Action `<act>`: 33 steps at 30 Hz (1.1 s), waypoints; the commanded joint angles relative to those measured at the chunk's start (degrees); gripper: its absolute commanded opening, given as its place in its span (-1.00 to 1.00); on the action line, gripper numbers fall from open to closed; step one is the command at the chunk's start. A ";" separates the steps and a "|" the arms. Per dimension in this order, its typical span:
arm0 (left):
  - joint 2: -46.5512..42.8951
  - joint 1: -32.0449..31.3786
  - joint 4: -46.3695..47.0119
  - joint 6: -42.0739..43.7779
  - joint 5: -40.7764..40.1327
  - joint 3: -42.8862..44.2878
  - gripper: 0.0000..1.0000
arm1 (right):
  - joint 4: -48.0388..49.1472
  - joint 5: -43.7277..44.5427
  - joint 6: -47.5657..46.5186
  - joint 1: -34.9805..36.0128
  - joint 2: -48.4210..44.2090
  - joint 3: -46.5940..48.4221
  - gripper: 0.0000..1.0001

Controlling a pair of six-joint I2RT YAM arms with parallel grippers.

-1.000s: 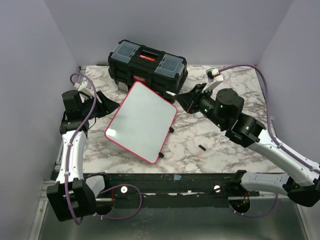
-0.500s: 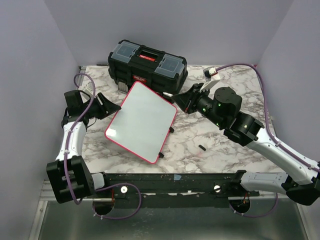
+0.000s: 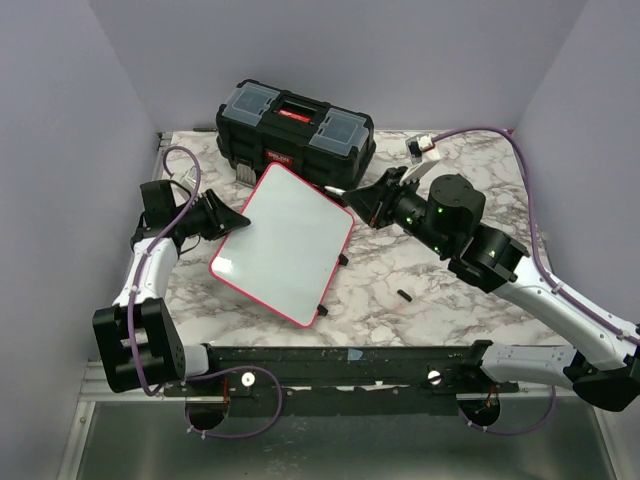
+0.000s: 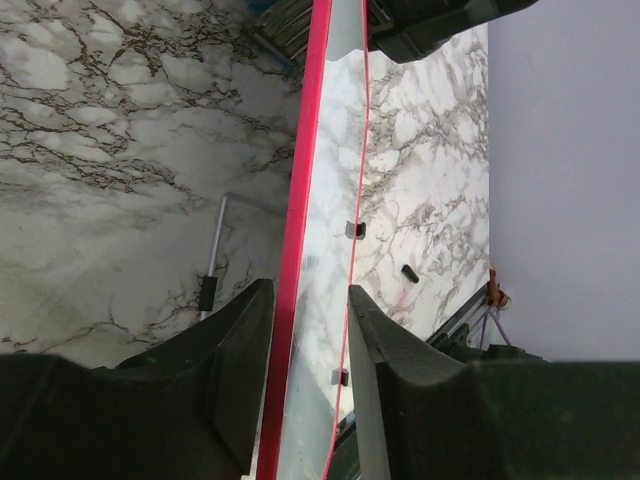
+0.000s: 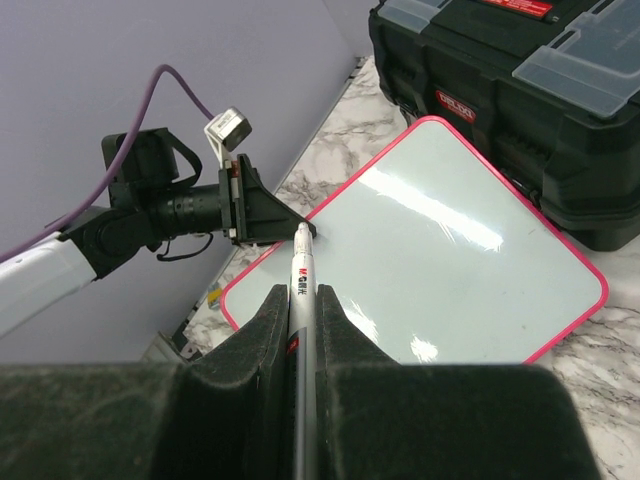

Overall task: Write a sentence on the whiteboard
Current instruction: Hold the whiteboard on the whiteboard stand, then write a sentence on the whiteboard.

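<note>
The whiteboard (image 3: 285,240) stands tilted on small legs in the middle of the table, its pink-rimmed face blank; no sentence shows on it. It also shows in the left wrist view (image 4: 330,200) and the right wrist view (image 5: 440,260). My left gripper (image 3: 238,222) is open, its jaws straddling the board's left edge (image 4: 308,290). My right gripper (image 3: 370,198) is shut on a silver-white marker pen (image 5: 302,265). It holds the pen just above the board's far right corner, tip (image 3: 338,187) pointing left over the face.
A black toolbox (image 3: 295,128) with red labels stands right behind the board, also in the right wrist view (image 5: 500,90). A small black cap (image 3: 404,295) lies on the marble to the right of the board. Purple walls close in on both sides.
My left gripper has moved right to the board's left edge, and its jaws now stand around the rim. My right gripper shifted slightly left with the pen, then held still.
</note>
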 commanded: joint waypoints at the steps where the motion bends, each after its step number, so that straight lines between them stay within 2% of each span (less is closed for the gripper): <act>1: 0.80 -0.69 0.45 1.00 2.03 1.31 -0.33 | -0.52 -1.89 -0.66 0.32 -0.85 -0.76 -0.99; 6: 0.97 -0.97 0.91 1.00 2.19 1.77 -0.53 | -0.54 -2.10 -0.66 0.39 -0.96 -1.02 -0.99; 14: -0.41 -1.31 1.31 1.42 2.41 1.91 -1.00 | 0.68 -5.96 -2.13 0.39 0.98 -1.29 -0.99; 23: -2.32 -1.95 0.97 2.93 1.27 2.36 -1.00 | 0.84 -24.76 -9.62 0.40 7.91 0.64 -0.99; 33: -10.25 -5.85 -0.71 8.26 -6.81 0.78 -1.00 | 2.53 -31.71 -12.76 0.76 14.87 1.51 -0.99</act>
